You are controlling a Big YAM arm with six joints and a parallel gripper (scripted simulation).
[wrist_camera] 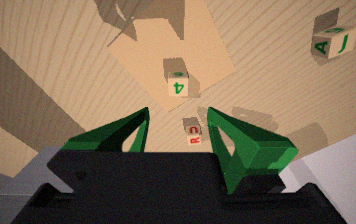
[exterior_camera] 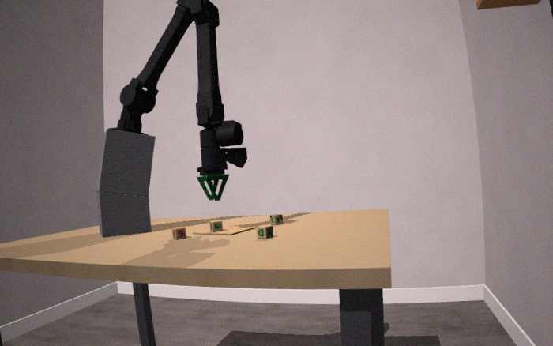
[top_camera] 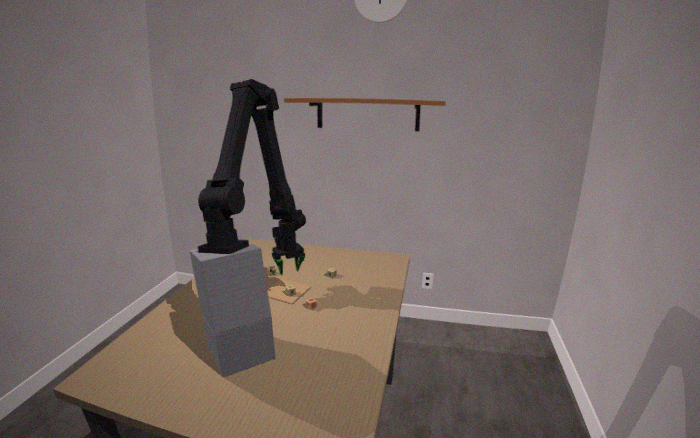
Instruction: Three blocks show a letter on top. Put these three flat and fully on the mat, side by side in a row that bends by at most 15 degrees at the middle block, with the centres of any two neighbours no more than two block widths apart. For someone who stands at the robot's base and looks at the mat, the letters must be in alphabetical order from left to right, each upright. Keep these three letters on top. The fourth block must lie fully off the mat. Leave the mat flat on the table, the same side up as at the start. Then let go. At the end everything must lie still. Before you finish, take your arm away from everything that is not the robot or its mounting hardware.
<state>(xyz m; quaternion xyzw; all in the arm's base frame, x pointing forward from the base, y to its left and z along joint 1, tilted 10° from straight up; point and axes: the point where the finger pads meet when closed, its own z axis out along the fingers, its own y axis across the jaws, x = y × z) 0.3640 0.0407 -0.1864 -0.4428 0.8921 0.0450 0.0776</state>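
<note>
Hovering high over the block on the mat, jaws part-open and grasping nothing.
Risk: descent off-centre; a finger (wrist_camera: 235, 145) clips the block, tipping it over; mat (wrist_camera: 165, 45) could shift.
</note>
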